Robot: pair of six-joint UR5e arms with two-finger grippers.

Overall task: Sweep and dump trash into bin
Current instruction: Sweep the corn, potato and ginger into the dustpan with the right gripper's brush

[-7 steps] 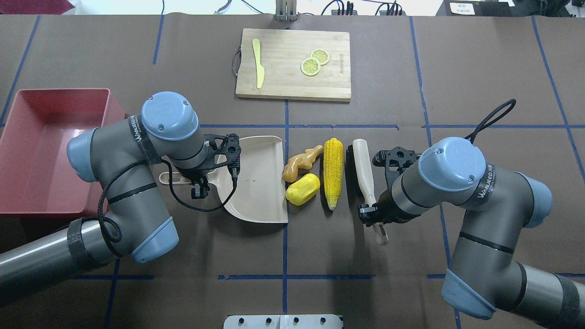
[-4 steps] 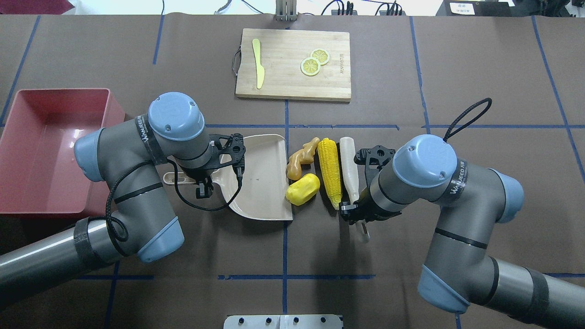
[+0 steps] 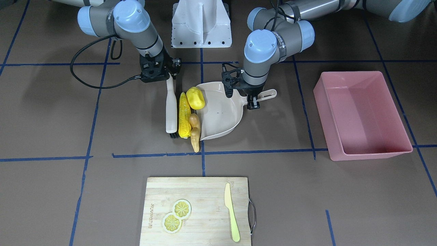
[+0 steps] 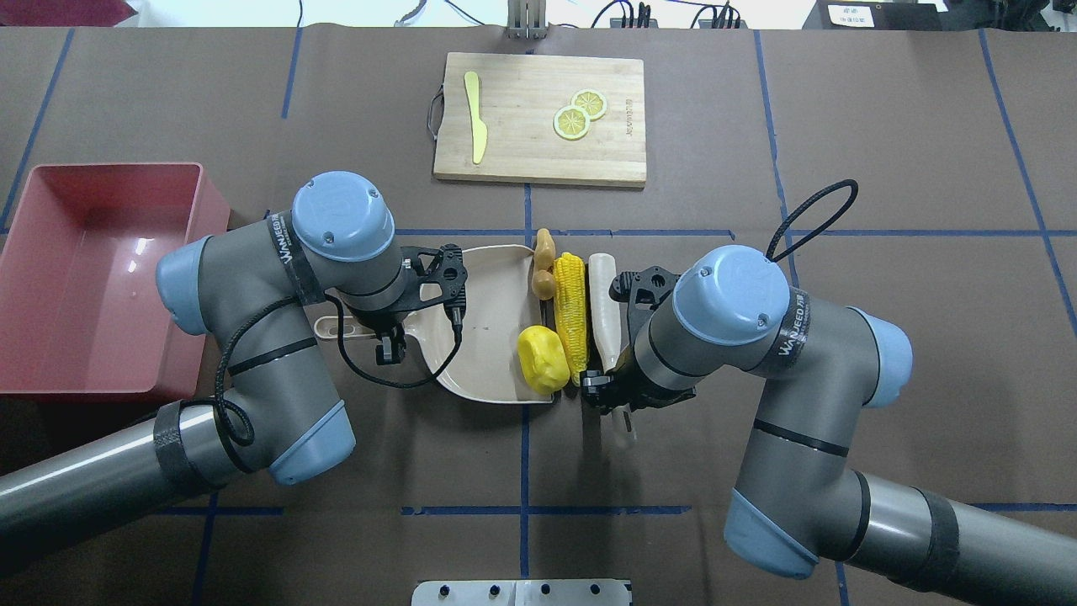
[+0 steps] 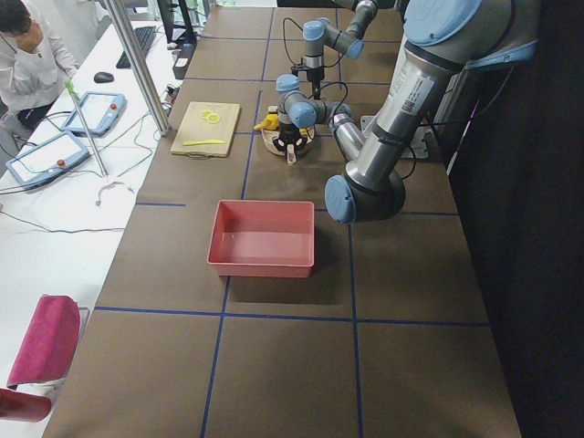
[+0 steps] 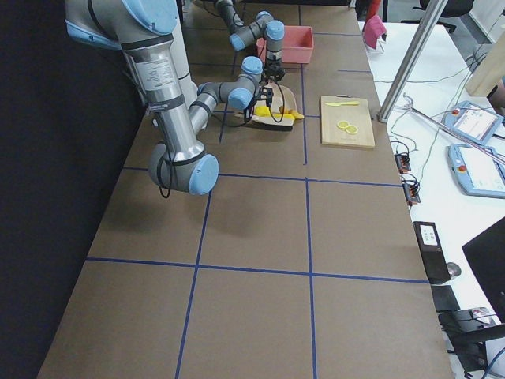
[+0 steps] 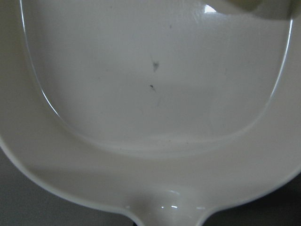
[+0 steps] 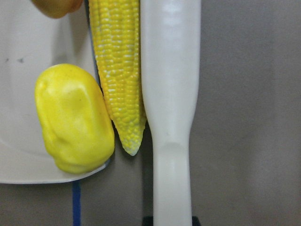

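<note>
My left gripper [image 4: 383, 335] is shut on the handle of the beige dustpan [image 4: 480, 324], which lies flat on the table; the pan fills the left wrist view [image 7: 155, 117]. My right gripper [image 4: 610, 394] is shut on the handle of the white brush [image 4: 604, 299]. The brush presses the yellow corn cob [image 4: 570, 307] against the pan's open edge. The yellow lump [image 4: 543, 360] sits on the pan's lip [image 8: 75, 120]. The tan ginger root [image 4: 543, 265] stands at the pan's far corner. The pink bin [image 4: 118, 171] stands at the far left, with nothing in it.
A wooden cutting board [image 4: 522, 101] with a pale yellow knife [image 4: 476, 118] and two lemon slices [image 4: 579, 114] lies beyond the pan. The robot's base [image 3: 201, 24] is on the near side. Blue tape lines cross the brown table.
My right arm has swept the brush left, pushing the corn, lump and ginger up to the dustpan. My left arm has slid the dustpan a little right. The lump now rests on the lip.
</note>
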